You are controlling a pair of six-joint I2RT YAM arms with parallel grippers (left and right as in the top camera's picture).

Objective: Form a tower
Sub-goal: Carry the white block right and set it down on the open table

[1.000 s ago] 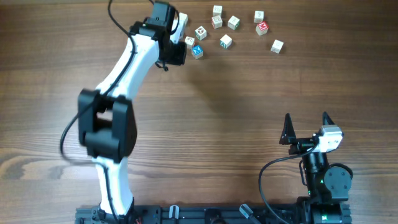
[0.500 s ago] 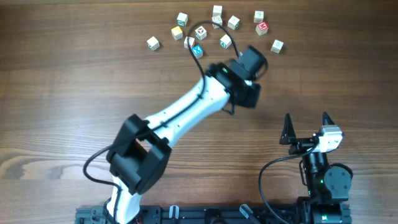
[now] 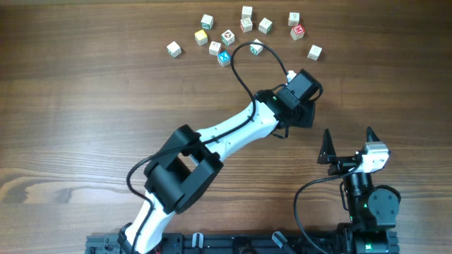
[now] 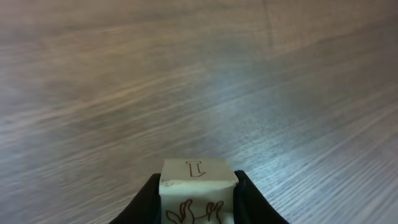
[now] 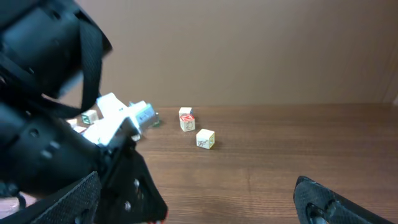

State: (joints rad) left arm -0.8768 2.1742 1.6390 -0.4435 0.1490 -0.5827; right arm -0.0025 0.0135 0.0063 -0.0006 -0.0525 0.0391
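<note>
My left gripper [image 4: 198, 200] is shut on a pale wooden cube [image 4: 198, 190] with brown printed marks on its top and near faces, held just above bare wood. From overhead this gripper [image 3: 301, 114] sits right of the table's middle, and its body hides the cube. My right gripper [image 3: 348, 137] stands open near the front right, with nothing between its fingers [image 5: 323, 202]. No tower shows in any view.
Several loose cubes lie along the far edge, among them a blue-marked one [image 3: 224, 58], a red-marked one [image 3: 297, 31] and one at the right end [image 3: 314, 51]. The left arm [image 5: 50, 124] fills the left of the right wrist view, close to the right gripper.
The left arm has swung from the far cluster of cubes to the right and nearer, carrying the cube. The right arm has not moved.
</note>
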